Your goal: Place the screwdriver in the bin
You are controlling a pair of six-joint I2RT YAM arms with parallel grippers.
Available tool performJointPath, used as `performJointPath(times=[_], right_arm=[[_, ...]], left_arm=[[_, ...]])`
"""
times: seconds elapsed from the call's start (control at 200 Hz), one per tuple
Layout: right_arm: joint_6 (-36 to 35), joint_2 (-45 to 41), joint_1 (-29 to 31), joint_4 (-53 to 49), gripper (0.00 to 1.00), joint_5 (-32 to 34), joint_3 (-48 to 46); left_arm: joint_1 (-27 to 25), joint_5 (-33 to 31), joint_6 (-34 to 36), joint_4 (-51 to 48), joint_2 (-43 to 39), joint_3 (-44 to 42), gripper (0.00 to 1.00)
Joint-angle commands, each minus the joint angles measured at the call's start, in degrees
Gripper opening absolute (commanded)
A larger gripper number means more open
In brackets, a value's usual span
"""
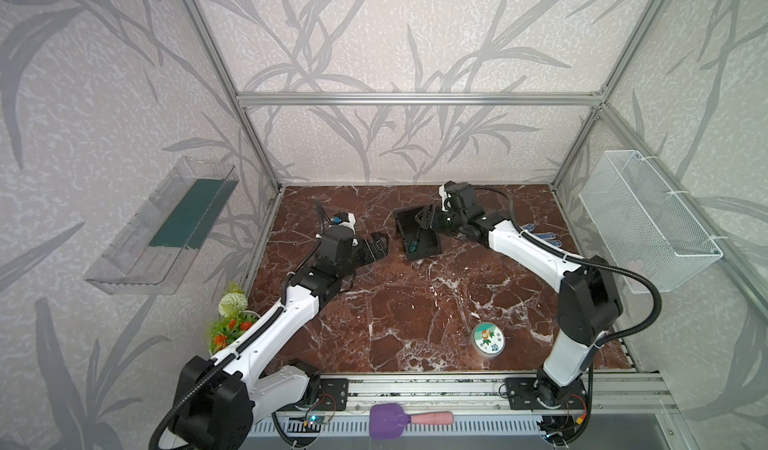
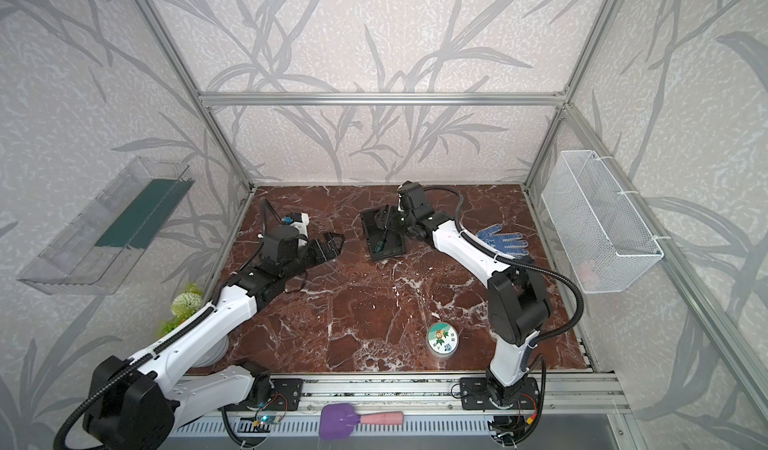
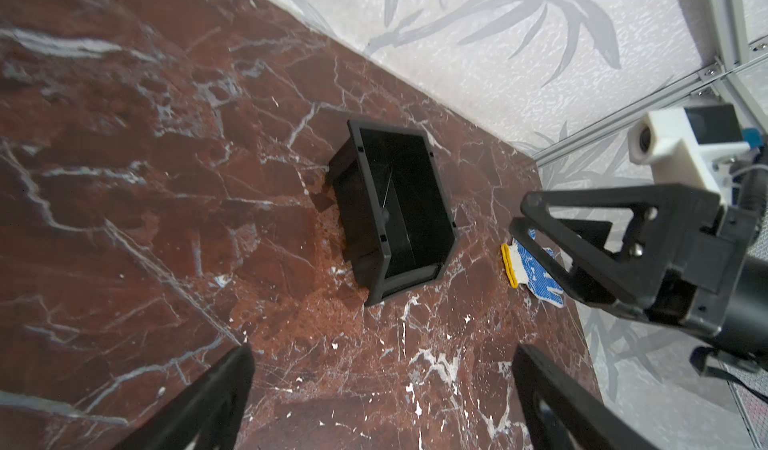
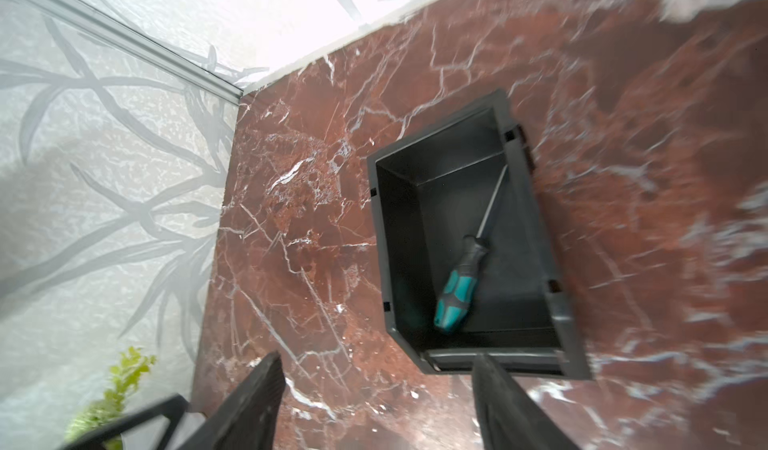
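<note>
The screwdriver (image 4: 461,281) lies slantwise on the floor of the bin (image 4: 378,240), its handle toward the right gripper (image 4: 376,362), whose jaws stand wide apart and empty over the rim, consistent with a release, while the left gripper (image 3: 384,354), likewise spread and empty, waits clear of the bin.

Soft even light is filling both top views; the right wrist view is smearing, glare bleaching the wall (image 4: 266,15)
</note>
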Motion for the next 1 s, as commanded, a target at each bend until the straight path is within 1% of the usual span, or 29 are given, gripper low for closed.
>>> performJointPath(times=[0.0,0.045,0.15,0.275,0.36,0.47,0.55,0.605,0.68,0.775,0.95,1.0], right_arm=[[-6.46,-6.83,-1.21,0.7,0.83,7.09,-4.48],[-8.15,-9.75,-1.74,2.65,0.89,8.91,-7.51],[-10.26,-16.9,-3.14,5.58,1.0,14.43,-13.79],[-14.03,-24.16,-5.48,6.21,0.99,19.5,-19.5],[-16.1,-28.21,-7.08,6.23,0.99,22.99,-23.41],[-18.86,-32.57,-8.54,8.07,0.99,28.83,-29.87],[-21.11,-35.56,-9.09,12.28,0.99,33.95,-36.04],[-23.91,-37.19,-9.12,16.4,0.99,37.56,-40.6],[-27.75,-38.53,-9.19,22.66,0.99,41.82,-46.25],[-28.17,-39.83,-9.19,23.79,0.99,46.1,-49.93],[-30.68,-39.39,-9.19,28.75,0.99,49.32,-54.46],[-31.46,-38.9,-9.23,30.39,0.99,49.66,-55.44]], left_arm=[[1.91,-4.97,4.48,-3.42,-2.54,2.55,0.99],[2.96,-6.05,5.28,-3.6,-3.03,3.0,0.99],[5.77,-8.42,6.57,-4.47,-3.49,4.31,0.99],[8.51,-12.89,8.48,-5.09,-3.29,4.31,0.99],[9.59,-18.34,10.08,-4.99,-3.06,2.66,0.99],[10.47,-25.84,11.13,-3.31,-3.34,-1.46,0.99],[10.93,-29.49,12.02,1.03,-4.41,-6.24,0.99],[11.39,-31.52,12.73,3.87,-5.38,-9.18,0.99],[11.68,-35.12,14.4,6.72,-6.32,-12.66,0.99],[12.2,-40.17,17.18,10.78,-6.22,-16.28,0.99],[12.66,-47.34,23.69,21.12,-5.04,-22.73,0.99],[12.75,-49.87,23.29,23.27,-4.67,-24.05,0.99]])
